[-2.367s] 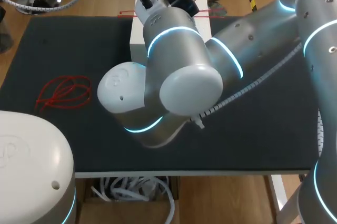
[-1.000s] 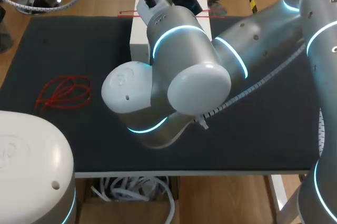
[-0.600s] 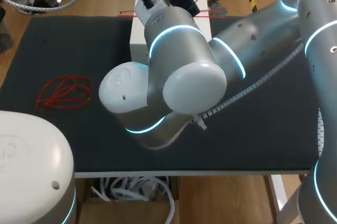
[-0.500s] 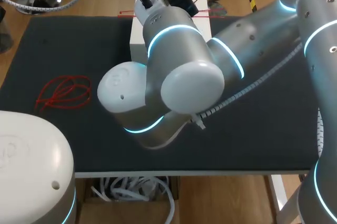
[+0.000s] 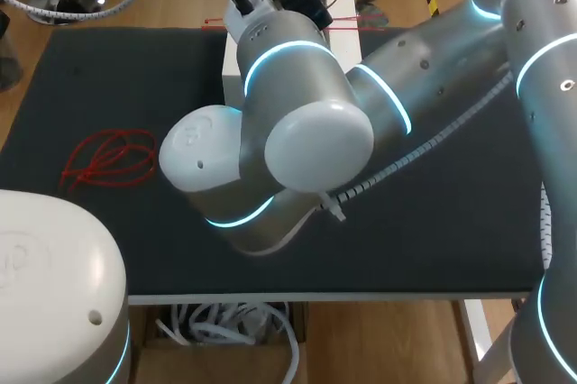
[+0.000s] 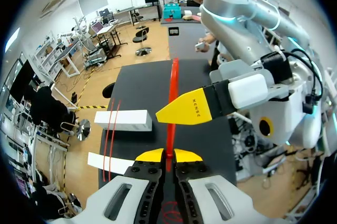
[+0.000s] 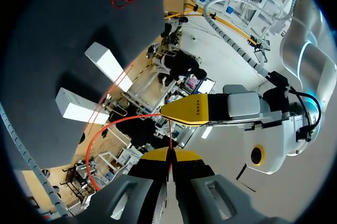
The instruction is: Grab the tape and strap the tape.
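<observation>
The left gripper [image 6: 168,155] and right gripper [image 7: 169,154] are each clamping the red tape [image 6: 171,103], holding it above the table [image 5: 90,86] — grabbing is done, while strapping it round the white block [image 6: 122,120] is probably remaining.

Comes down bright and even from overhead onto the dark table mat [image 5: 90,68]. Leaves a soft sheen on the right arm [image 5: 315,132], cyan rings glowing at its joints. Nearly bleaches the left arm [image 5: 54,285] in the near corner. Flares pale at the ceiling lamps in the left wrist view. Picks out the red tape [image 6: 172,92] vividly, and the yellow tips of left gripper [image 6: 168,154] and right gripper [image 7: 169,154]. Throws short soft shadows beside the white blocks [image 7: 108,66]. Bends straight edges hard toward both wrist views' rims.
</observation>
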